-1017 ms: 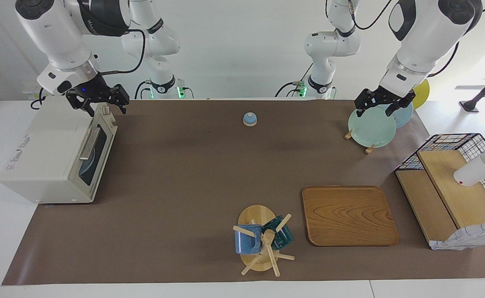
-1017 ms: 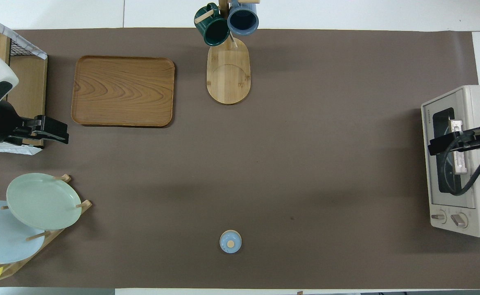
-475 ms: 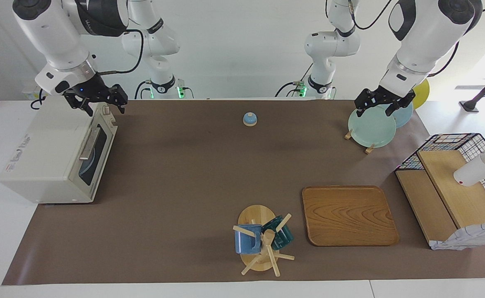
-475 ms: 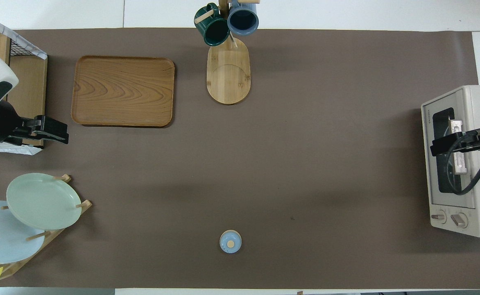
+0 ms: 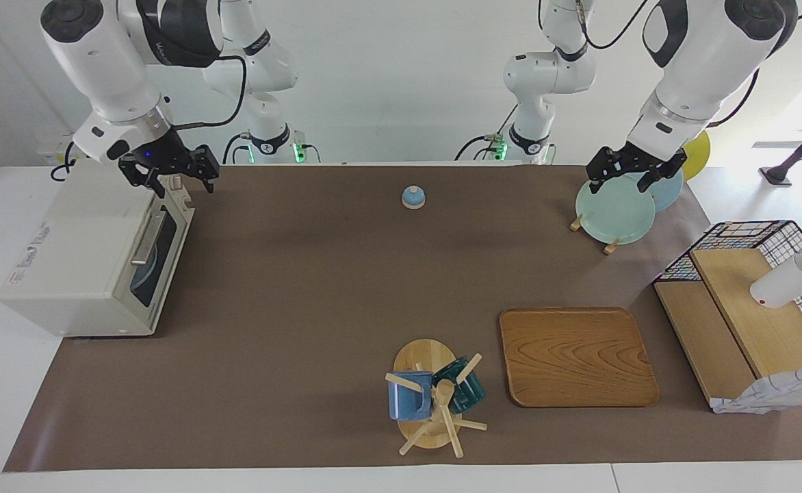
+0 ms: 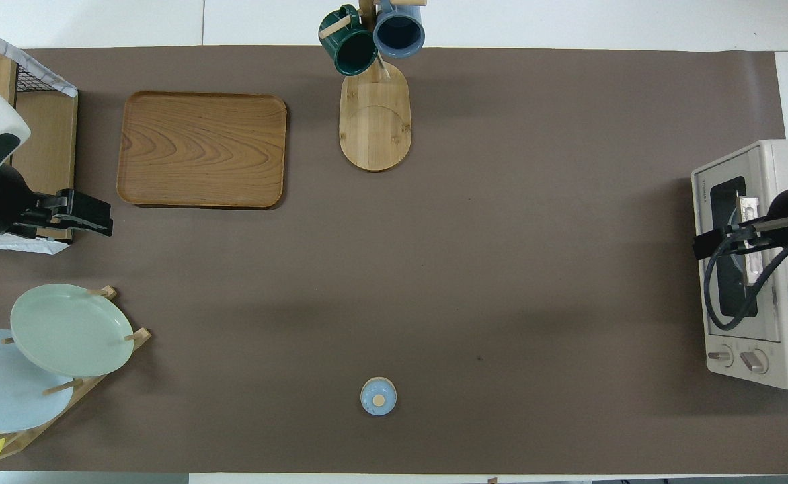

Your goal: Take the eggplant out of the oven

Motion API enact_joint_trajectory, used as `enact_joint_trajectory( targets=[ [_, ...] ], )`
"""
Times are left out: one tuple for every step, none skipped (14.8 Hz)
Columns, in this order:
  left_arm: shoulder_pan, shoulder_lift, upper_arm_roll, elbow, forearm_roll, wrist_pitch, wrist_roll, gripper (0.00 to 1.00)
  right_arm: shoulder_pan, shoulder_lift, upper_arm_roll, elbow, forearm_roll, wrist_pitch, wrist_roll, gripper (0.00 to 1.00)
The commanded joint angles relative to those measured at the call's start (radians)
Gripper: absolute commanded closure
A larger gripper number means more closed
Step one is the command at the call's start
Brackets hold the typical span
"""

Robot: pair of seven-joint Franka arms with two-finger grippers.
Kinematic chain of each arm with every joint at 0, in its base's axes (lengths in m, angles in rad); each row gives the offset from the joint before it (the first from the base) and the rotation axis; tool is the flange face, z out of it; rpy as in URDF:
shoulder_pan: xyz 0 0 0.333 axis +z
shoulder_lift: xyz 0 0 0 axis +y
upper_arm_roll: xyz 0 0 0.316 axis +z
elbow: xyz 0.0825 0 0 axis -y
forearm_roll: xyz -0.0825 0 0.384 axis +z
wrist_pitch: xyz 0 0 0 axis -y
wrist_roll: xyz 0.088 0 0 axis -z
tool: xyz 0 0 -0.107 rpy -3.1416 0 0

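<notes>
The cream-white oven (image 5: 79, 239) stands at the right arm's end of the table, its dark glass door (image 5: 157, 255) shut; it also shows in the overhead view (image 6: 780, 161). The eggplant is hidden. Only a pale blue round shape shows through the glass. My right gripper (image 5: 170, 177) is open and empty, hovering over the oven's top front edge near the knobs (image 6: 737, 359); in the overhead view my right gripper (image 6: 730, 236) lies over the door. My left gripper (image 5: 628, 175) is open and empty, waiting over the plate rack; it also shows in the overhead view (image 6: 88, 218).
A small blue bell (image 5: 412, 197) sits mid-table near the robots. A rack of plates (image 5: 613, 212), a wooden tray (image 5: 575, 356) and a wire basket with wooden shelves (image 5: 750, 301) are at the left arm's end. A mug tree (image 5: 432, 400) stands farthest from the robots.
My right gripper has shifted a little from over the oven's top toward its door edge and the table's middle. The left arm has not moved. The oven door stays shut.
</notes>
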Motion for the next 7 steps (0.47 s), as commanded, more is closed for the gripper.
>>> enact_joint_trajectory(
  targets=[
    [0.005,-0.023,-0.001,-0.017,-0.002,0.002,0.004,0.00,-0.042,-0.034,-0.001,-0.088,-0.024,0.112,-0.095,1.00],
    [0.005,-0.023,-0.001,-0.017,-0.002,0.000,0.004,0.00,-0.048,-0.028,-0.002,-0.096,-0.037,0.144,-0.095,1.00],
    [0.005,-0.023,-0.001,-0.017,-0.002,0.000,0.004,0.00,-0.054,-0.008,-0.004,-0.108,-0.066,0.164,-0.090,1.00],
    [0.005,-0.023,-0.001,-0.017,-0.002,0.000,0.004,0.00,-0.074,0.001,-0.004,-0.125,-0.087,0.190,-0.074,1.00],
    [0.005,-0.025,-0.001,-0.017,-0.002,0.002,0.004,0.00,-0.087,0.004,-0.004,-0.141,-0.104,0.204,-0.064,1.00],
    [0.005,-0.023,-0.001,-0.017,-0.002,0.002,0.004,0.00,-0.097,0.007,-0.004,-0.141,-0.150,0.203,-0.075,1.00],
    [0.005,-0.023,-0.001,-0.017,-0.002,0.000,0.004,0.00,-0.108,0.009,-0.004,-0.147,-0.167,0.200,-0.078,1.00]
  ],
)
